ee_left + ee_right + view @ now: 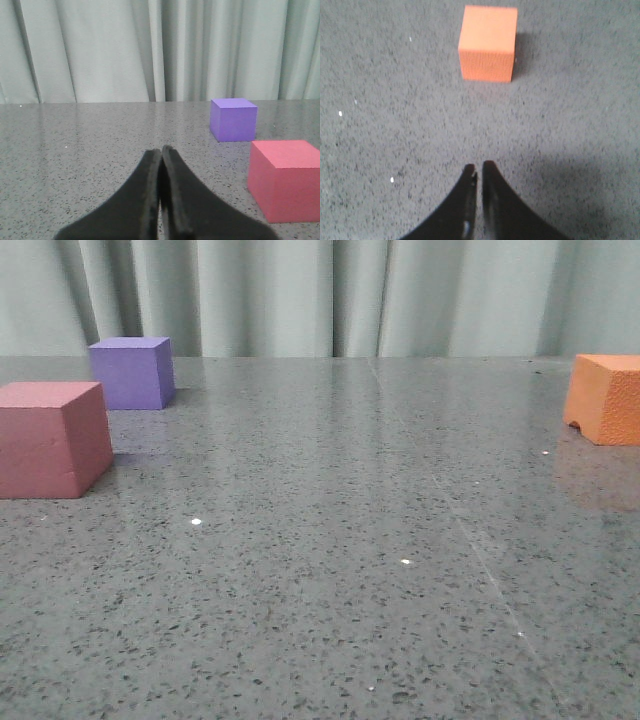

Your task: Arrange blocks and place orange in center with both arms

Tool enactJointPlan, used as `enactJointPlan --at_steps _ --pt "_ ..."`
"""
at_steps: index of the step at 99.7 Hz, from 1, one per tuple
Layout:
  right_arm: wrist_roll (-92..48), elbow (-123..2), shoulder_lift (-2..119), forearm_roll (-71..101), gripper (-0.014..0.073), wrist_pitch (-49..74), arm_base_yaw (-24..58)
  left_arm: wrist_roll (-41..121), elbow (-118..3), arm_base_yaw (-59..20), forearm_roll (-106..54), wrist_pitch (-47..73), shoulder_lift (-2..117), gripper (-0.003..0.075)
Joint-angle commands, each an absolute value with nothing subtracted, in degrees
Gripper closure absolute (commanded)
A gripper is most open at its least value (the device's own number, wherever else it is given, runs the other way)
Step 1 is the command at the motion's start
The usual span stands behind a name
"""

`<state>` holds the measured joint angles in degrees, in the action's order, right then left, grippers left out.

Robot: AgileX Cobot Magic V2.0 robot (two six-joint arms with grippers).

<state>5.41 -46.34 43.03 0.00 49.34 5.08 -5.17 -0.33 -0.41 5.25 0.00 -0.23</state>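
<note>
The pinkish-red cube (50,438) sits at the left edge of the front view, with the purple cube (132,372) behind it. The orange cube (606,398), with its arched notch, sits at the far right. Neither gripper shows in the front view. My left gripper (161,150) is shut and empty, low over the table; the purple cube (233,119) and the pinkish-red cube (285,179) lie ahead of it to one side. My right gripper (479,168) is shut and empty above the table, and the orange cube (487,43) lies well ahead of its tips.
The grey speckled stone tabletop (330,540) spreads between the cubes. A pale pleated curtain (320,295) hangs behind the table's far edge.
</note>
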Motion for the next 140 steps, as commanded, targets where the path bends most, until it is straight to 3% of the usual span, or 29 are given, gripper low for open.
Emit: enactJointPlan --at_steps 1,12,17,26,52,107,140 --pt "4.9 -48.2 43.1 0.0 0.0333 48.2 5.0 -5.6 2.9 -0.4 5.1 -4.4 -2.1 0.0739" --pt "4.9 -48.2 42.9 0.0 0.0020 48.5 5.0 -5.6 2.9 -0.4 5.1 -4.4 -2.1 0.0739" --pt "4.9 -48.2 42.9 0.0 -0.0077 48.2 5.0 -5.6 2.9 -0.4 5.1 -4.4 -2.1 0.0739" --pt "4.9 -48.2 42.9 0.0 -0.0041 47.2 5.0 -5.6 2.9 -0.4 5.1 -4.4 -2.1 0.0739" --pt "4.9 -49.3 45.0 0.0 -0.0041 40.0 5.0 -5.6 2.9 -0.4 5.1 -4.4 -2.1 0.0739" --pt "4.9 -68.8 73.4 -0.4 -0.0041 37.4 4.3 -5.6 2.9 -0.4 5.1 -4.4 -2.1 0.0739" --pt "4.9 -72.3 82.3 -0.5 -0.0041 37.4 3.4 -5.6 2.9 -0.4 5.1 -4.4 -2.1 0.0739"
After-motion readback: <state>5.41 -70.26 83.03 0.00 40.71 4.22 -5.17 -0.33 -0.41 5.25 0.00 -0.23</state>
